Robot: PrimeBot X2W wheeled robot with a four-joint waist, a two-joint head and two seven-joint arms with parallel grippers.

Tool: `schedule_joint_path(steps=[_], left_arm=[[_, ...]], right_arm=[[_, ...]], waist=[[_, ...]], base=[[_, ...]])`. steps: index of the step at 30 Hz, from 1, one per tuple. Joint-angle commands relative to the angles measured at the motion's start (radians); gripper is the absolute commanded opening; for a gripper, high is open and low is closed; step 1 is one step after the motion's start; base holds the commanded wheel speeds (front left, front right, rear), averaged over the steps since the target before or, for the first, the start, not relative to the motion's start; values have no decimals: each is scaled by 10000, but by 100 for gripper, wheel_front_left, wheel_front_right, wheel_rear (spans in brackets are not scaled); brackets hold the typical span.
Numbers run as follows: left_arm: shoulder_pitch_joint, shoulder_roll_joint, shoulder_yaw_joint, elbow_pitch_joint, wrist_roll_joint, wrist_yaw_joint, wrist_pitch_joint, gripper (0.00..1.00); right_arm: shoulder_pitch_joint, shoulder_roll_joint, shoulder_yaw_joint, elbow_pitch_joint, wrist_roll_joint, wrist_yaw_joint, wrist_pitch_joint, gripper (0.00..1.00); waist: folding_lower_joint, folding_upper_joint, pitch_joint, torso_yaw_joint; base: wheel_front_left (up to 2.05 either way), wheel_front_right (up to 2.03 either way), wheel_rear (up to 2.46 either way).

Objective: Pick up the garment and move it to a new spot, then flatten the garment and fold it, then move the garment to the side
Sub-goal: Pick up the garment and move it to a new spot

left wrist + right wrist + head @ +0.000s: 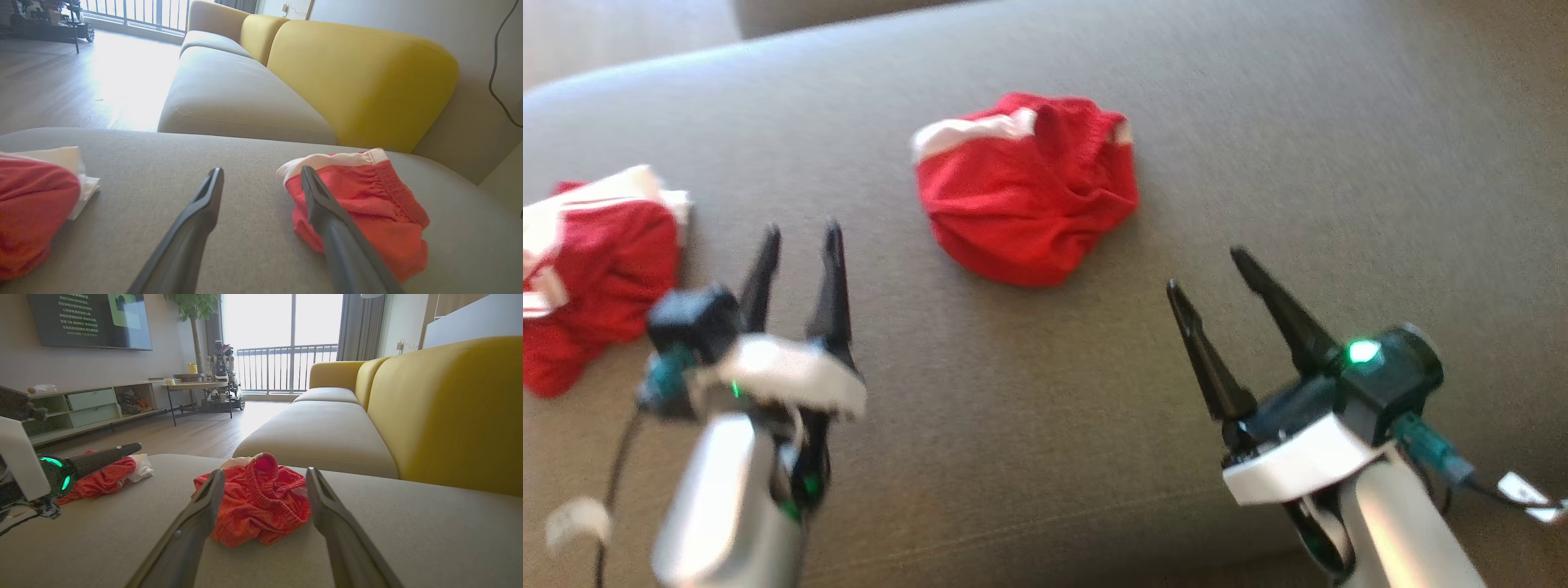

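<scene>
A crumpled red garment point(1025, 192) with a white band lies in the middle of the grey sofa seat point(1045, 425). It appears in the left wrist view as the garment point(367, 200) and in the right wrist view as the garment point(261, 502). A second red-and-white garment point(588, 269) lies bunched at the far left. My left gripper point(802, 230) stands open and empty between the two, just right of the second garment. My right gripper point(1205, 269) is open and empty, to the lower right of the middle garment. Both hold off the cloth.
The yellow backrest point(359, 77) rises behind the seat. Another grey seat cushion point(322, 433) lies beyond a gap. Past the seat edge is wooden floor point(192, 433), with a TV unit point(90, 404) and a small table point(196, 386). Bare seat stretches in front of both grippers.
</scene>
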Motion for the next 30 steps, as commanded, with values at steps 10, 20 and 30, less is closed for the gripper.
schedule_joint_path(steps=[10,20,30], left_arm=[[3157,-566,1588,-3301,1731,467,-53,100],[4713,-644,1859,-5027,2706,571,-53,100],[5113,-649,1667,-5206,2882,699,-53,100]], right_arm=[[574,101,-477,320,-11,-2,-61,100],[1408,101,-1763,122,-58,-2,-61,100],[1842,101,-2211,103,82,-2,-61,100]], waist=[[0,0,-1830,1745],[0,0,-2346,2067],[0,0,-2297,2212]], base=[[0,0,0],[0,0,0],[0,0,0]])
